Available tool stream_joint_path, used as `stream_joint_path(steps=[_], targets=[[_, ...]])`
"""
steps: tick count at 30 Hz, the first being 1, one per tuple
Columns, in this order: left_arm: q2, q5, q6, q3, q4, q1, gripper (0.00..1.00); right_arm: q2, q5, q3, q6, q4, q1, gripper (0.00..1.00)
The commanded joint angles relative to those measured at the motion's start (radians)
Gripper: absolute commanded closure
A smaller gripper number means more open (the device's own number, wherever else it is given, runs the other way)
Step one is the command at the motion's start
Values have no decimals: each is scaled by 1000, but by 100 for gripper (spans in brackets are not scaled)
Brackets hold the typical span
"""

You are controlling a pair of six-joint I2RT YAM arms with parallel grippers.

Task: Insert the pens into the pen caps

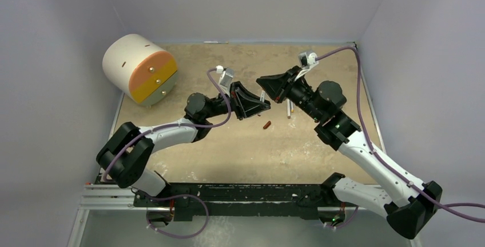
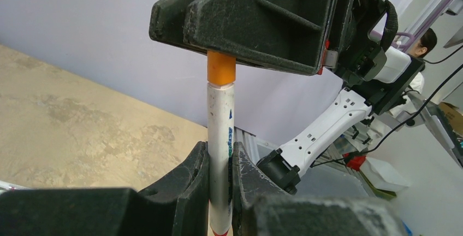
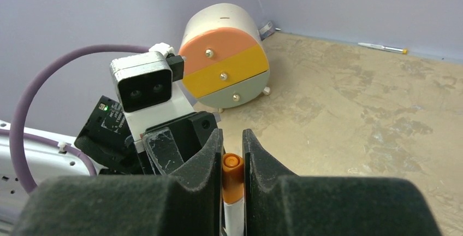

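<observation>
— Where's the pen (image 2: 220, 116)?
— Held up off the table (image 1: 229, 155), well to the right of the round drawer unit (image 1: 140, 70) in the overhead view. The left gripper (image 2: 219, 154) is clenched on its white barrel.
— And the other arm?
— The right gripper (image 3: 232, 136) pinches the orange cap (image 3: 232, 177) (a finger pressed against each side). That cap sits on the pen's upper end.
— Anything loose?
— A dark red-brown cap (image 1: 267, 124) lies on the table, also right of the drawer unit and nearer the arm bases.
</observation>
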Motion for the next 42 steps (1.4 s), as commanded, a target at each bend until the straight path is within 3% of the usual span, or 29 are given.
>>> stream_joint_path(steps=[1, 15, 28, 42], targets=[[12, -26, -62, 75, 104, 1, 100, -20, -82, -35, -34, 34, 3, 100], [1, -48, -76, 137, 104, 36, 100, -54, -292, -118, -49, 34, 3, 100], [-22, -39, 155, 232, -111, 53, 100, -47, -392, -154, 7, -43, 3, 100], [-24, -120, 278, 335, -266, 75, 100, -68, -221, -122, -37, -313, 4, 100]])
